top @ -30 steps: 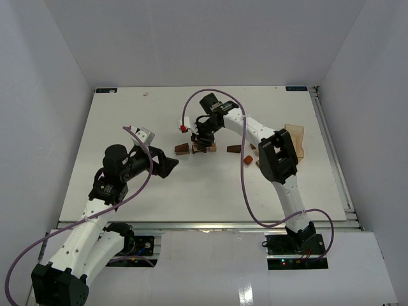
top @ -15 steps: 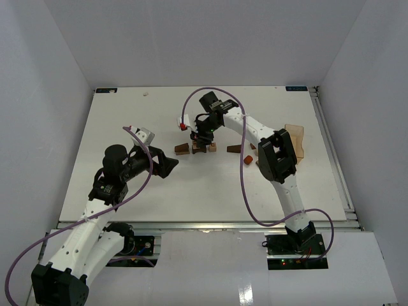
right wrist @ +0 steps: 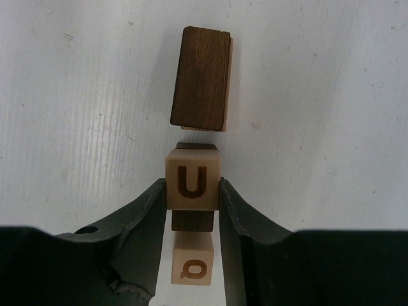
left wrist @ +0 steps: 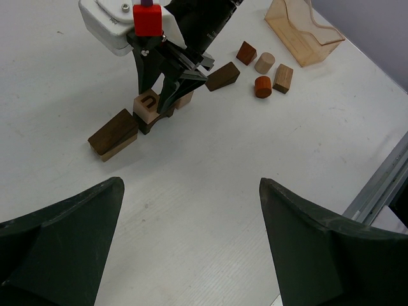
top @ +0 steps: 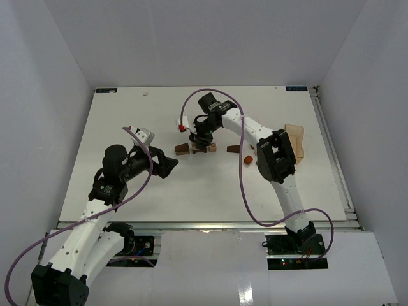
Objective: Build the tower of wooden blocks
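On the white table (top: pixel 127 127), toward its far middle, the wood block tower (top: pixel 183 150) is a low cluster. The right gripper (right wrist: pixel 192 185) pinches a pale cube marked U (right wrist: pixel 192 175) between both fingers, directly over a dark brown block (right wrist: pixel 191 221). A dark wedge (right wrist: pixel 201 78) lies just beyond. The left gripper (left wrist: pixel 190 191) hovers apart, spread wide and empty.

The white table (top: pixel 127 121) carries an amber box (left wrist: pixel 303 35). Just beside the box lie a reddish block (left wrist: pixel 246 52), a tan cylinder (left wrist: pixel 264 62), a red-brown cylinder (left wrist: pixel 262 87) and a tan block (left wrist: pixel 282 78). Farther from it are a dark wedge (left wrist: pixel 223 76), a dark block (right wrist: pixel 191 221) under the U cube (right wrist: pixel 191 182), and farthest, a stacked wedge pair (left wrist: pixel 113 132).
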{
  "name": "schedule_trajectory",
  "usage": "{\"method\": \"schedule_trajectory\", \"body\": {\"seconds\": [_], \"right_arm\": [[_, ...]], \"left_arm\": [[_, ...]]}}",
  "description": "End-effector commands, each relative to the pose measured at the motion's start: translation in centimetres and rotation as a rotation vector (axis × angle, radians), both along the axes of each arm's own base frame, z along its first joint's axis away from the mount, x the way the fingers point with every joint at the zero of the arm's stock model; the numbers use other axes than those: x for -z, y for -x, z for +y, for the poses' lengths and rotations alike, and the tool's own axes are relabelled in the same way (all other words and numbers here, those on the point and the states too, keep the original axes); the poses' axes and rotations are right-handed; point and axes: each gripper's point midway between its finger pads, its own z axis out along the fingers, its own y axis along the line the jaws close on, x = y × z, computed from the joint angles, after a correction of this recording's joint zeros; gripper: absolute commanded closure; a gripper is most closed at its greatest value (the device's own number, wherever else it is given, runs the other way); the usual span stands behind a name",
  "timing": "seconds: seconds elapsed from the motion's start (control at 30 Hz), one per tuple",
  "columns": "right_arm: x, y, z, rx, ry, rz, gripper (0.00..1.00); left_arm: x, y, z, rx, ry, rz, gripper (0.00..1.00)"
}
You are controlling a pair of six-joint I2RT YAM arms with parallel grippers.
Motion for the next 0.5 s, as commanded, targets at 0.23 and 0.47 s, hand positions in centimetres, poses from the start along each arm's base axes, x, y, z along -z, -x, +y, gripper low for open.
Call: {"method": "schedule_trajectory", "body": {"seconds": [0.23,0.47], "right_arm": [[-0.50,-0.55,0.51,0.010,-0.008,-0.016,0.71],[-0.38,-0.57,0.49,0.012,-0.007,-0.016,0.59]], "left_arm": [[-0.68,0.02,0.26,-0.008,0.002,-0.032,0.02],[-0.72,0.03,0.28,-0.008,0.002,-0.034,0.02]]}}
